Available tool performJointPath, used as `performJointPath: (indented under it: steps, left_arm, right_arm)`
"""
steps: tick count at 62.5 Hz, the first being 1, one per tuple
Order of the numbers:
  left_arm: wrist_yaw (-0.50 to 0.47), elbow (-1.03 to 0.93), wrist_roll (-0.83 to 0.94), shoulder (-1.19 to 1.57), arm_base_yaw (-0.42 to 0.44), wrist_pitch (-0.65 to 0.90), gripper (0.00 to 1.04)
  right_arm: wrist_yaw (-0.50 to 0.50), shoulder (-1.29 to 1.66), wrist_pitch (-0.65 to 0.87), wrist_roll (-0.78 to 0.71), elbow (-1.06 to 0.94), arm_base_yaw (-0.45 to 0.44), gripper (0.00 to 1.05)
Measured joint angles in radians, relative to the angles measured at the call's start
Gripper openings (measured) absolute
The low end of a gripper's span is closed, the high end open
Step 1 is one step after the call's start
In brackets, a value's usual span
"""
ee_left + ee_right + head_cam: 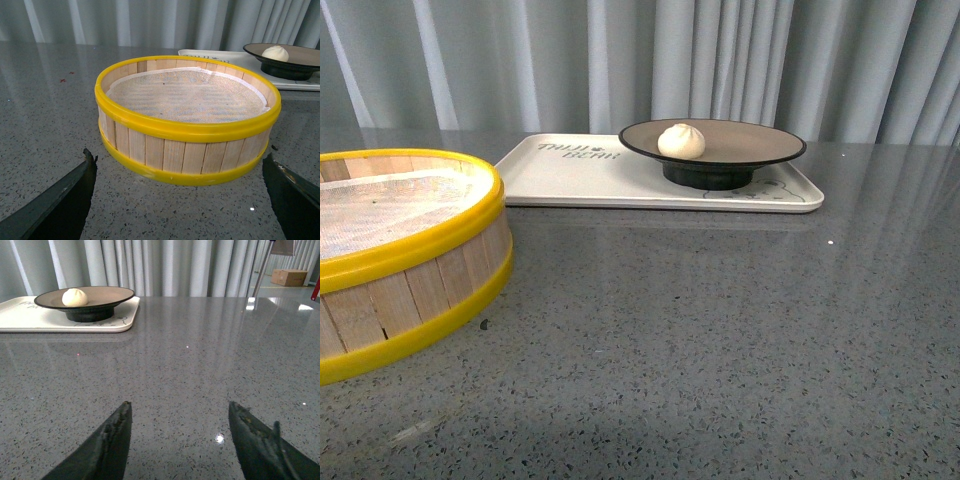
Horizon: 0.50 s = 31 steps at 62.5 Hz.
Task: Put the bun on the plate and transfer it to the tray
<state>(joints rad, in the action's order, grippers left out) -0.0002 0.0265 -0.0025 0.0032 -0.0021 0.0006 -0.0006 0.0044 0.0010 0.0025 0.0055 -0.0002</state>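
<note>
**Inspector:** Bun (pixel 681 141) location confirmed — it sits on the plate (pixel 760 143), left of centre, and the plate's black foot stands on the tray (pixel 570 175) at the end away from the lettering. Judged from that, both steps of the task look complete.

**Assistant:** And the steamer basket (pixel 410 270)?

**Inspector:** Empty, only its cloth liner showing; it stands on the grey table (pixel 720 330), well apart from the tray — consistent with being the bun's source.

**Assistant:** Tool condition?

**Inspector:** Left gripper (pixel 180 200) spread wide, holding nothing, hovering just short of the basket. Right gripper (pixel 180 440) likewise wide and empty over bare table, well apart from the tray.
</note>
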Motion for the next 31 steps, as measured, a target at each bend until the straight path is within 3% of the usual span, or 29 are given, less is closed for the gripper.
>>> performJointPath:
  steps: [13,31]
  left_arm:
    - [0.000,0.000,0.000,0.000,0.000,0.000,0.98]
    - [0.000,0.000,0.000,0.000,0.000,0.000,0.98]
  right_arm:
    - [0.000,0.000,0.000,0.000,0.000,0.000,0.97]
    - [0.000,0.000,0.000,0.000,0.000,0.000,0.96]
